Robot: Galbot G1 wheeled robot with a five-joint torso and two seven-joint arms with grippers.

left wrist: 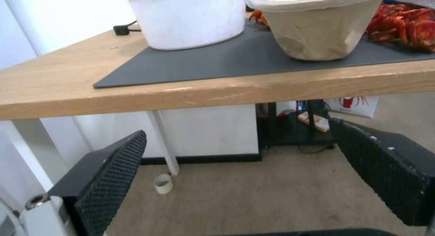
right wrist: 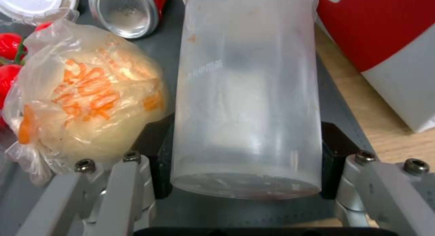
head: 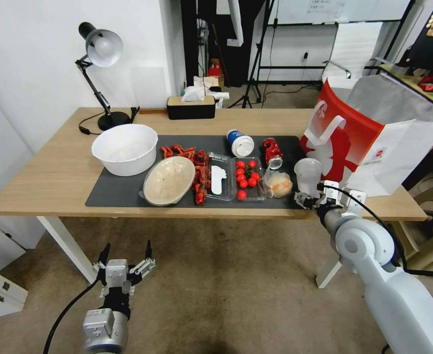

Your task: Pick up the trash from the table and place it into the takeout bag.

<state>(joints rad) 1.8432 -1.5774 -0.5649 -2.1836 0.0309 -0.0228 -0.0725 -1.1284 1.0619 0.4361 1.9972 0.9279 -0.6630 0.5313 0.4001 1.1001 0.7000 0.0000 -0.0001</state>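
At the desk's point(head: 54, 182) front edge, your right gripper point(head: 314, 195) is clamped on the clear plastic cup point(head: 307, 174) — lift straight, then clear the takeout bag's point(head: 374, 137) rim; left gripper point(head: 126, 260) hangs low, fingers apart.

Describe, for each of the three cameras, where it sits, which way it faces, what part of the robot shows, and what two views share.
Head view: high on the robot, looking forward and down at the table; both arms show, the left gripper low before the table.
Left wrist view: in front of the table edge, looking forward and slightly down past its open fingers, the beige bowl at the top.
Right wrist view: on the right arm, looking close along the clear plastic cup between the right gripper's pads.
Shared: head and right wrist views both show the cup, wrapper and takeout bag.
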